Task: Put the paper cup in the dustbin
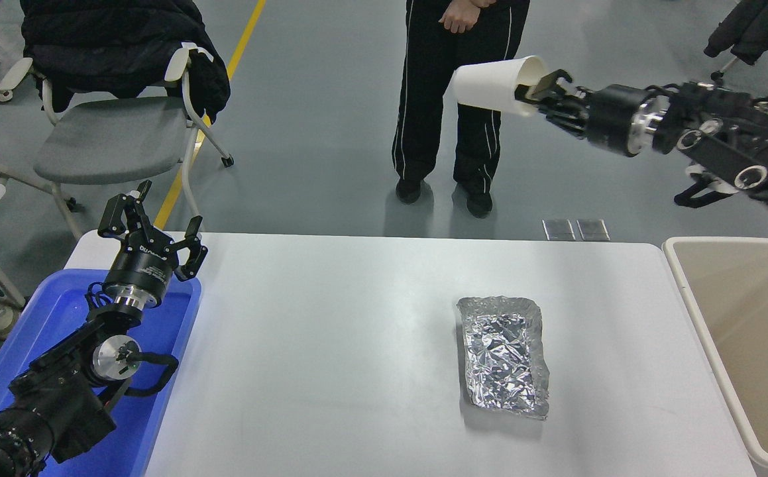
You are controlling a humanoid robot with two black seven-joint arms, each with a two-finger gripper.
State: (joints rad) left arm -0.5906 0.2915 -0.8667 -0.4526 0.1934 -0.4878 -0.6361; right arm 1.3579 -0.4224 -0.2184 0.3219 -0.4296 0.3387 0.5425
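My right gripper [535, 88] is shut on the rim of the white paper cup [493, 85], one finger inside it. It holds the cup on its side, high in the air beyond the table's far edge, bottom pointing left. The beige dustbin [712, 318] stands at the table's right end, below and to the right of the cup. My left gripper [152, 228] is open and parked at the lower left, over the blue tray.
A crinkled silver foil tray [504, 354] lies on the white table [330, 358], right of centre. A blue tray [39, 351] sits at the left edge under my left arm. A person [456, 99] stands at the far side, just behind the cup. A grey chair [105, 132] stands at the back left.
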